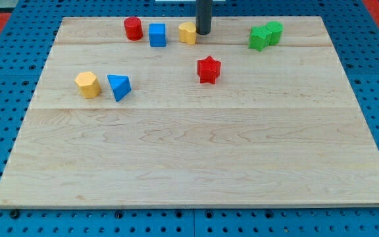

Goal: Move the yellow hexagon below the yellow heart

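My tip (203, 33), a bare rod with no fingers to open or close, sits against the yellow heart (187, 33) at upper centre, so it should circle left behind the yellow hexagon (87, 85) at left and push it rightward under the heart, skirting the blue triangle (120, 86).
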Tool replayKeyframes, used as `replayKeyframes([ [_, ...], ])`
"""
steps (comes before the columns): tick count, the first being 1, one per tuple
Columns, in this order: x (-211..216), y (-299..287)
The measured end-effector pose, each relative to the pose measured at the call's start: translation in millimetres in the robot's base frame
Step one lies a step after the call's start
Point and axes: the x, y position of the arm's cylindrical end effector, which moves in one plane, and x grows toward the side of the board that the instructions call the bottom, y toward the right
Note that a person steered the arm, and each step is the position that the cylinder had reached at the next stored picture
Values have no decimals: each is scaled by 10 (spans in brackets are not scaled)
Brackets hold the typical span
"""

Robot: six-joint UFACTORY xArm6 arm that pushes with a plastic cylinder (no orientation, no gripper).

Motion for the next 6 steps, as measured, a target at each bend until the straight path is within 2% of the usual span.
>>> replayKeyframes([
  [1,406,165],
  [2,1222,-211],
  [4,2301,-731],
  [5,2532,-1926],
  [6,2129,-2569],
])
